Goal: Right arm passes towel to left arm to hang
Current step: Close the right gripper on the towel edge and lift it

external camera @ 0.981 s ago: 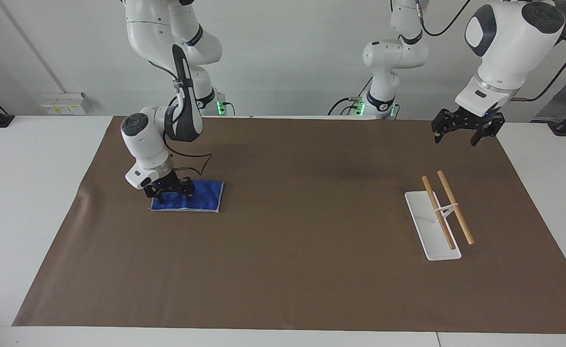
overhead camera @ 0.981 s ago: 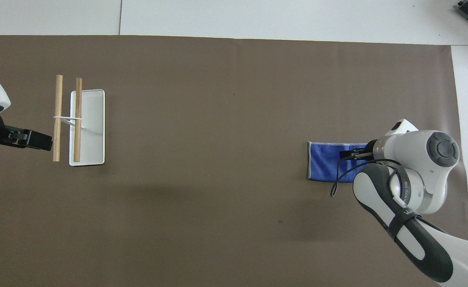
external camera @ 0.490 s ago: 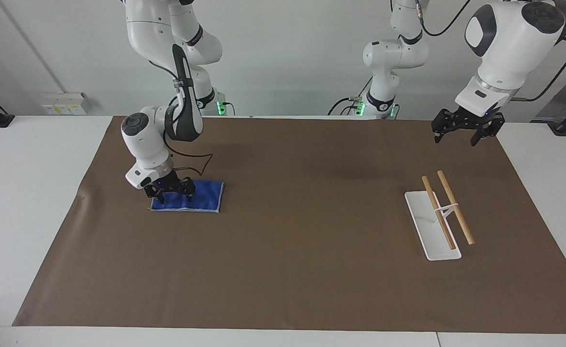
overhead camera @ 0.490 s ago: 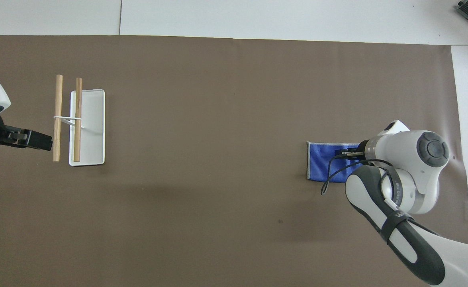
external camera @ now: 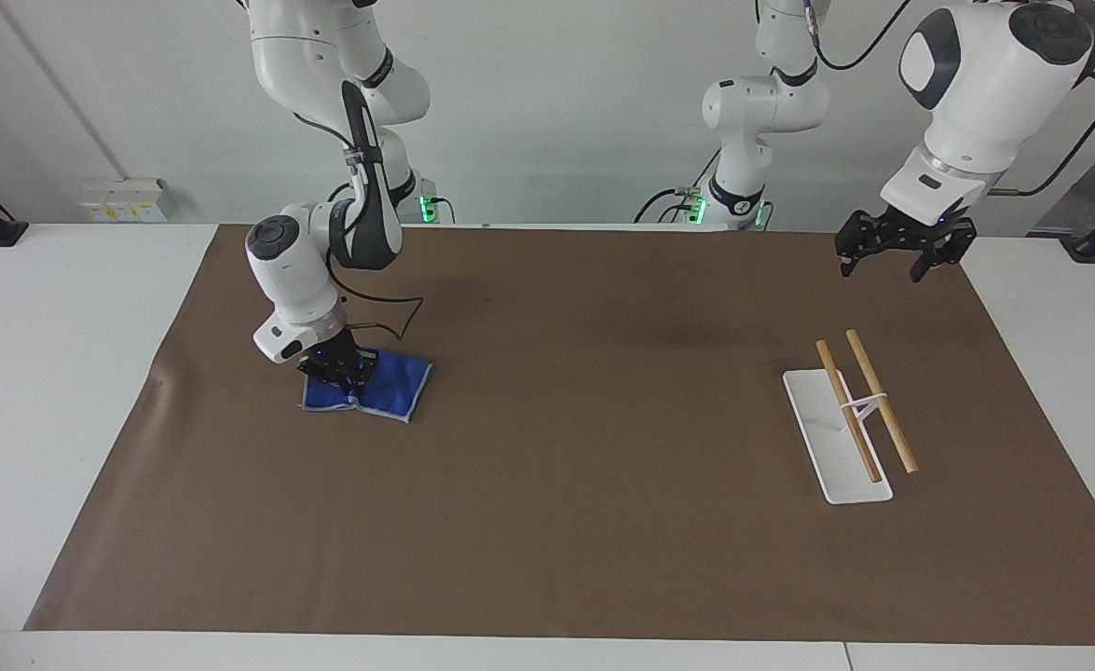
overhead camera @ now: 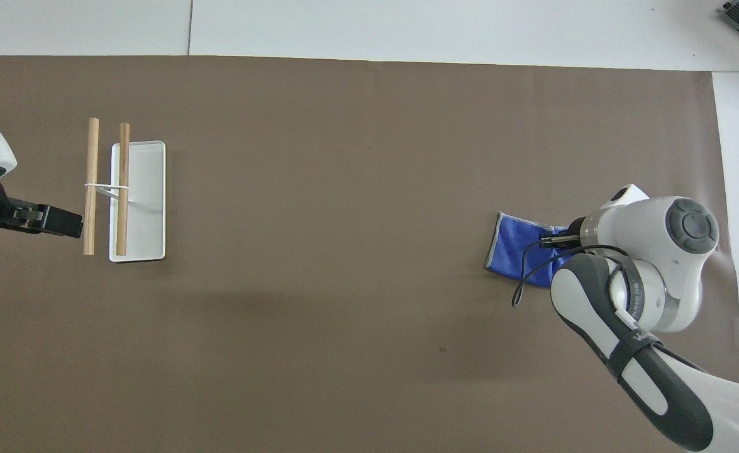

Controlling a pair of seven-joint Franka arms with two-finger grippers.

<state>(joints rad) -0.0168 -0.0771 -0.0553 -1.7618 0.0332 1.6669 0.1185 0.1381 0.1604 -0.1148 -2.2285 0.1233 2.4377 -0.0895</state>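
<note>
Vs a sec ago: right pincer has gone from spread fingers over flat cloth to clamped tight on the small bright blue cloth towel with pale grey stitched edge. Towel no longer a neat flat rectangle; it's bunched and skewed, the end under the pincer pinched together, the other end resting on the brown mat. Right arm has shifted a bit toward the mat's middle. Left arm hasn't moved.

Landmark = white rack base. The flat white rectangular tray-like rack base has nothing lying in it; a thin white post rises from it carrying 2 light wooden dowel bars, side by side, bare.

Towel sits well apart from rack base, toward the right arm's end of the bench. Left pincer waits in the air, fingers spread, holding nothing, high over the mat near the rack's wooden bars.

Count: 1 towel, 1 rack, 2 bars, 2 arms, 1 mat.
</note>
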